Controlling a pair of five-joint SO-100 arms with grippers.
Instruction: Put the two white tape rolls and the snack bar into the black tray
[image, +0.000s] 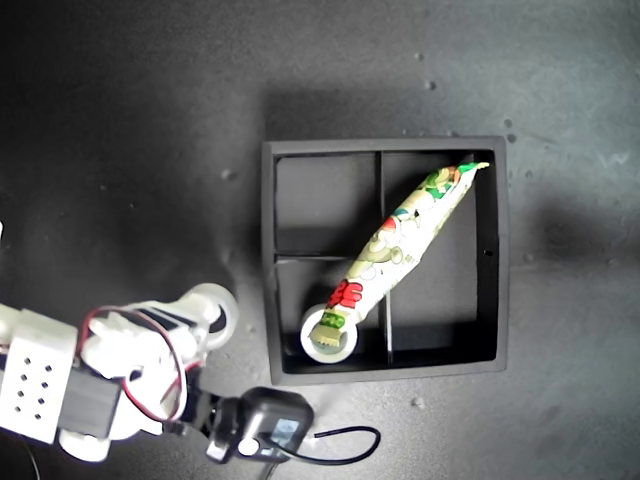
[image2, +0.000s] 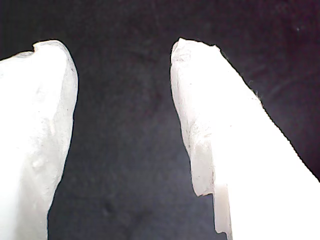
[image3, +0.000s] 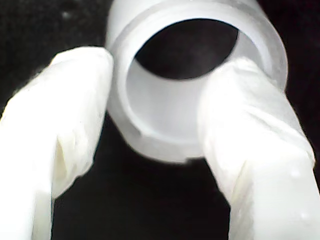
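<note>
In the exterior view the black tray (image: 268, 262) is sitting on a dark bench, right of the view's centre, and the snack bar (image: 405, 237) is lying slantwise inside it, one end up at the tray's far right corner as the view shows it, the other end reaching down over the dividers to the near left compartment. There one white tape roll (image: 330, 335) is lying flat, and the bar's lower end is resting on or just over its rim. Outside the tray, just beside its left wall near the near corner, an arm is reaching in from the view's lower left, and a second white tape roll (image: 214, 308) is showing at its tip. In the first wrist view my first gripper (image2: 122, 55) is standing with its two white fingers (image2: 40, 130) spread apart, nothing between them, only the dark bench surface behind; I cannot tell where this gripper is in the exterior view. In the second wrist view my second gripper (image3: 165, 95) is pinching the second white tape roll (image3: 160, 120), one finger (image3: 65, 130) pressing on the outside of the ring's wall and the other sitting inside the round hole, so this is the arm seen beside the tray.
</note>
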